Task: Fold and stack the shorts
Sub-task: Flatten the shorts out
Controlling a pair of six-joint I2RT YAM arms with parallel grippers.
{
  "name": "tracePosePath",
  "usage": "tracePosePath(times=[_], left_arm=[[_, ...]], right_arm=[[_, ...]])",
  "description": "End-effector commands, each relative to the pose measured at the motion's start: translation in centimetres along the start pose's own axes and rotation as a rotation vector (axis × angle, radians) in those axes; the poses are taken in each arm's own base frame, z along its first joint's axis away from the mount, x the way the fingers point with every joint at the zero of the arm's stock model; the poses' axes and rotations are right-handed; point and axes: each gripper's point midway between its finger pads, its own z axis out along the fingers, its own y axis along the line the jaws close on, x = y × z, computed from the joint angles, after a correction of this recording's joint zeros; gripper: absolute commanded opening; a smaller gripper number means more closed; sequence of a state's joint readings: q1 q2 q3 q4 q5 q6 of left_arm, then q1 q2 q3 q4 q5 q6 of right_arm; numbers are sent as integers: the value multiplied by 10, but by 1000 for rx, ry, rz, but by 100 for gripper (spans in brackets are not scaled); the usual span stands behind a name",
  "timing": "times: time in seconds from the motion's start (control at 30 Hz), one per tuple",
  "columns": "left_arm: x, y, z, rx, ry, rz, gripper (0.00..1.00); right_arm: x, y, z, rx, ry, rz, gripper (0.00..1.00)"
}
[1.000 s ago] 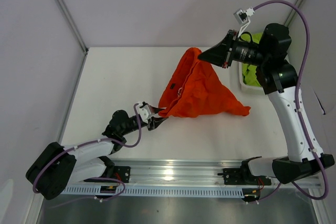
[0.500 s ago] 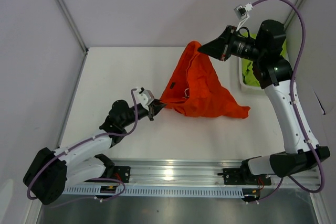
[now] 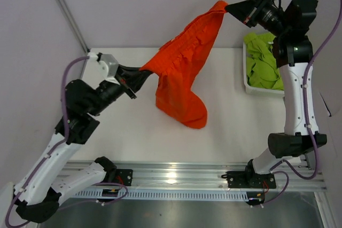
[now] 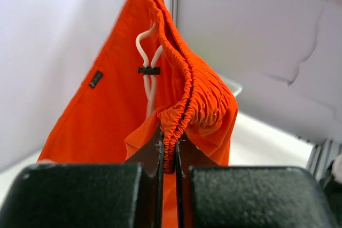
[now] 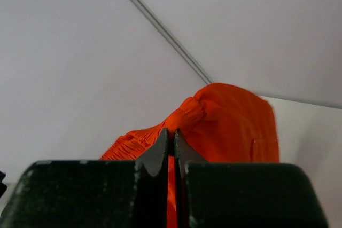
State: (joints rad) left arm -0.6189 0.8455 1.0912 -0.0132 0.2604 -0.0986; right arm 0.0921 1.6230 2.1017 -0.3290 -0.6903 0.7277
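Left gripper is clamping down hard on the gathered elastic waistband of the orange-red shorts, jaws squeezed together with just that ridge of fabric poking up between them. Right past its fingertips the white drawstring is dangling in a loop, pinched by a little black toggle, and a small dark tag is sitting on the fabric off to the left of it. From that grip the waistband is stretching up and away in one line to the right gripper, which is biting the other end, jaws pressed shut on a bunched orange fold. So the shorts are hanging in the air between the two, with the legs drooping down beside the left gripper toward the white table; can't tell if the bottom hem is touching it. Well below the right gripper, the lime green shorts are lying crumpled inside the white basket.
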Motion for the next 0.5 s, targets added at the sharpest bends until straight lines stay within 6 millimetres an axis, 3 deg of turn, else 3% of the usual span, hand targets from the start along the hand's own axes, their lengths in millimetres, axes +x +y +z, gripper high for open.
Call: tracePosePath(times=[0.0, 0.07, 0.1, 0.13, 0.2, 0.23, 0.3, 0.33, 0.47], left_arm=[[-39, -17, -26, 20, 12, -43, 0], [-50, -25, -40, 40, 0, -42, 0], [-59, -28, -46, 48, -20, -36, 0], [-64, -31, -51, 54, -31, -33, 0], [-82, -36, -66, 59, -71, -12, 0], [-87, -37, -70, 56, -81, -2, 0], [-102, -40, -80, 54, -96, 21, 0], [-104, -41, -82, 57, -96, 25, 0], [-121, -38, -87, 31, -119, 57, 0]], right_arm=[[-36, 86, -46, -140, -129, -117, 0], [-28, 90, -57, -143, -138, -125, 0], [-28, 117, -81, -168, -175, -166, 0], [-21, 113, -86, -153, -177, -181, 0], [-19, 125, -106, -139, -218, -215, 0], [-16, 145, -126, -153, -244, -251, 0], [-11, 152, -140, -144, -261, -284, 0], [-10, 167, -155, -158, -286, -314, 0], [-5, 173, -168, -136, -288, -328, 0]])
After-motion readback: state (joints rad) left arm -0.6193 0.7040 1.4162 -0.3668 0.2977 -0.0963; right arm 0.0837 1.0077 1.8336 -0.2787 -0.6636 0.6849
